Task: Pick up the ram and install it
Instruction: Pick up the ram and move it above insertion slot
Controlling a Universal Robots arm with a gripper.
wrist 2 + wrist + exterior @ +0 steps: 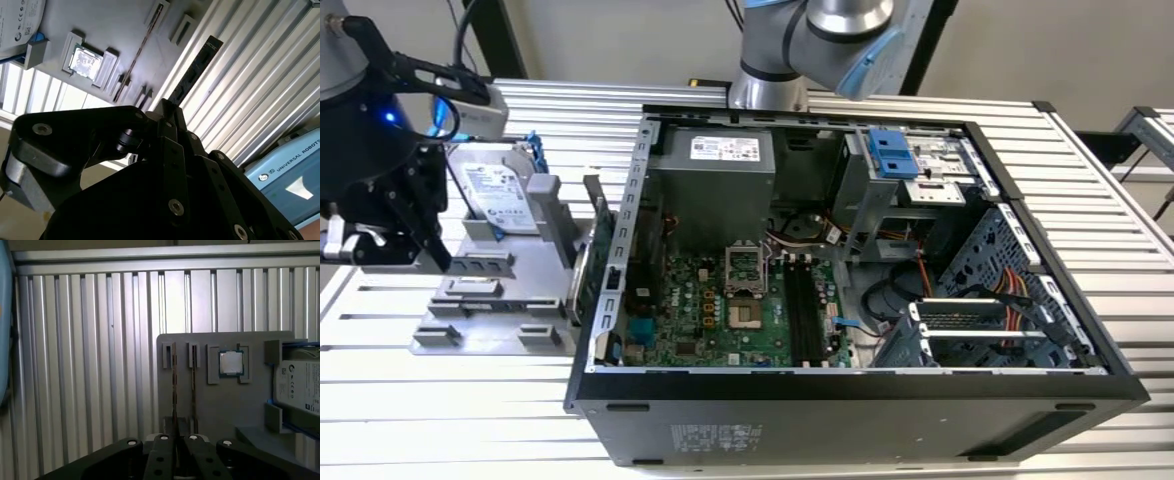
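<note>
My black gripper [168,107] is shut on the ram [196,69], a thin dark stick that juts out past the fingertips over the ribbed table. The first wrist view catches the ram [173,390] edge-on, running down between the fingers of the gripper [176,438]. A second thin stick [193,395] stands in the grey fixture plate [215,410] beside it. In the exterior view the gripper [400,230] hangs at the far left, beside the fixture plate [480,325] and well apart from the open computer case [607,300]. The board's long black memory slots [807,310] lie inside the case.
On the fixture, a square silver processor chip [231,362] sits in its pocket and a hard drive [491,190] stands in a blue frame. The arm's base [767,85] rises behind the case. A light blue part of the robot's arm shows near the gripper.
</note>
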